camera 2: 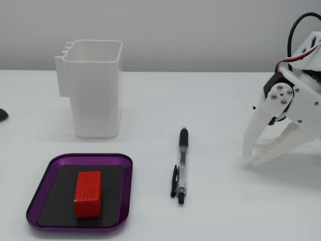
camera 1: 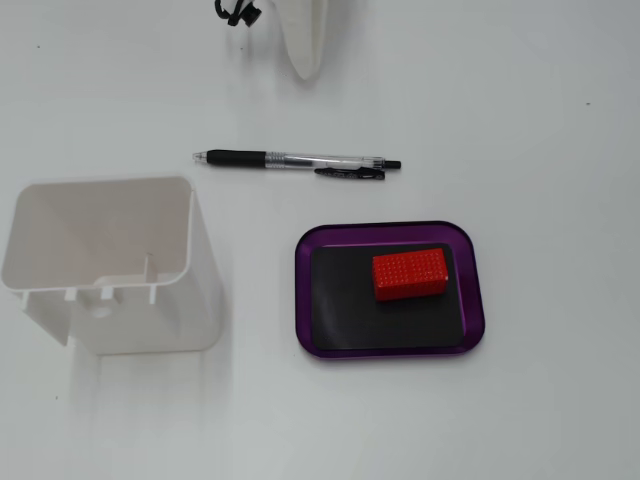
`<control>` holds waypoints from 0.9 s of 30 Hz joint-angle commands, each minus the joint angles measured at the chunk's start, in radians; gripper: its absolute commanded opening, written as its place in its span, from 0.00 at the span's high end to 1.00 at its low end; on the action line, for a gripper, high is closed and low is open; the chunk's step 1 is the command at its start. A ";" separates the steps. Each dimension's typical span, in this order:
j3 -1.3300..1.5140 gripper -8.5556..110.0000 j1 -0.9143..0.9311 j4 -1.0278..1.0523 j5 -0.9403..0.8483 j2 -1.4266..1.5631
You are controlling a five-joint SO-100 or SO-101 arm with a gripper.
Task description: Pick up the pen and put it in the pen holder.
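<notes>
One of my fixed views looks straight down on the counter (camera 1: 560, 420) from fairly close, with only the tip of the hand (camera 1: 305, 55) entering at its top edge. My other fixed view sits low at the counter's (camera 2: 150, 100) edge, facing a grey wall (hand (camera 2: 255, 156) at right). Both share the pen (camera 1: 297, 161) (camera 2: 182, 164), pen holder (camera 1: 110, 262) (camera 2: 95, 90) and purple tray (camera 1: 475, 290) (camera 2: 42, 198).
</notes>
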 commanded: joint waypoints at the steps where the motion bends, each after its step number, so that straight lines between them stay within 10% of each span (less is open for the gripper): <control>1: 0.009 0.93 0.006 -0.077 0.003 0.060; 27: -0.511 0.91 -0.017 -0.219 -0.140 -0.293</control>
